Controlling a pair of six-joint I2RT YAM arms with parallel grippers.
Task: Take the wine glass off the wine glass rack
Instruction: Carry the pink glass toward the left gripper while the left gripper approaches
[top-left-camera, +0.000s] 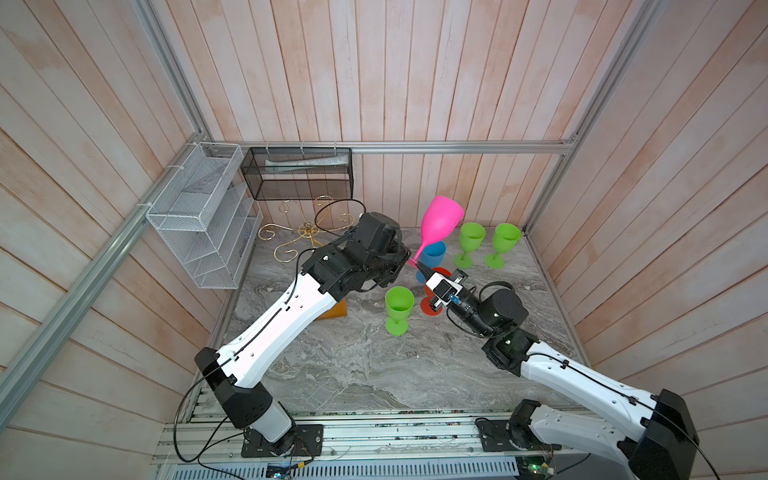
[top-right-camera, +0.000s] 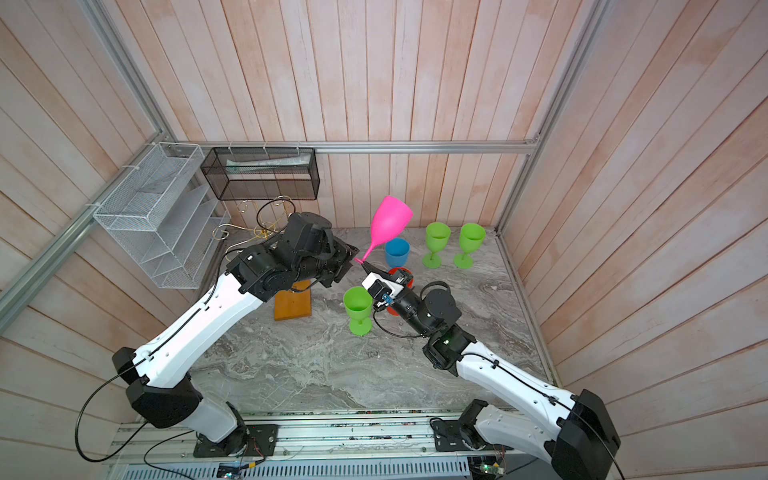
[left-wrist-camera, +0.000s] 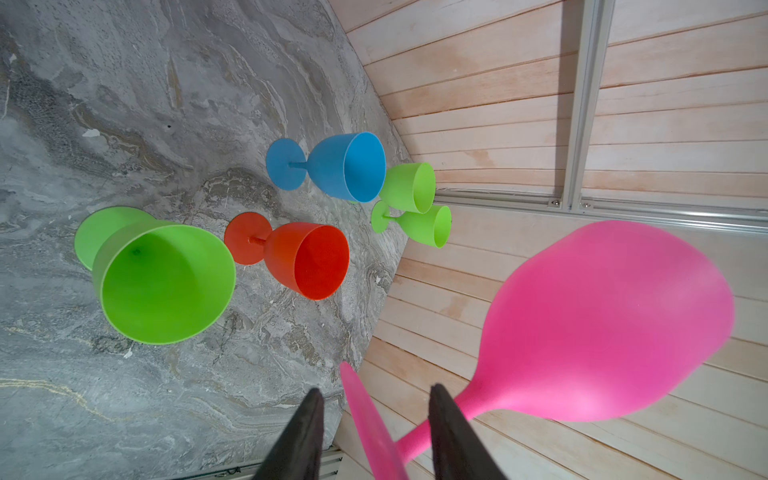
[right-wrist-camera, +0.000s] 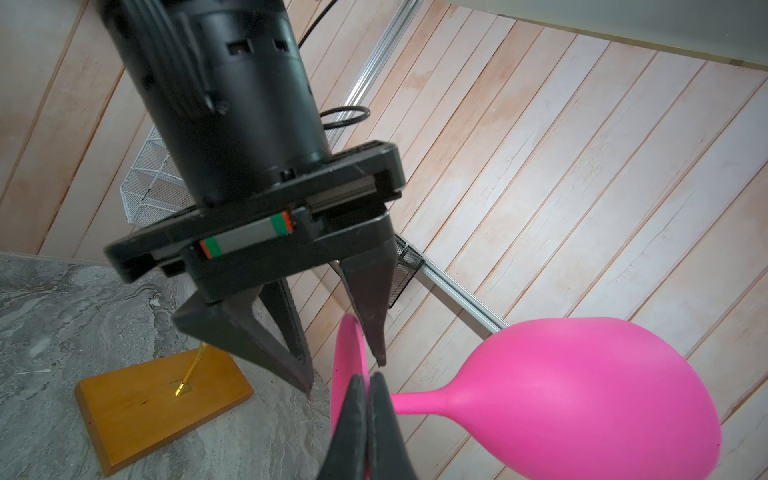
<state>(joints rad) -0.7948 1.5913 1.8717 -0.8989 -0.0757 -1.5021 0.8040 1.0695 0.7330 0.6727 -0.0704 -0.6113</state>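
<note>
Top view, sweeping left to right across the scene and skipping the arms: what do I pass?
White mesh basket → wine glass rack → near green glass → pink wine glass → back-left green glass → back-right green glass.

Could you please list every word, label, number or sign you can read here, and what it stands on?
None can be read.
Pale packet in the black mesh basket: faint markings, too blurred to read.
Green and orange bands on the left gripper's rail: colour only, no lettering.
</note>
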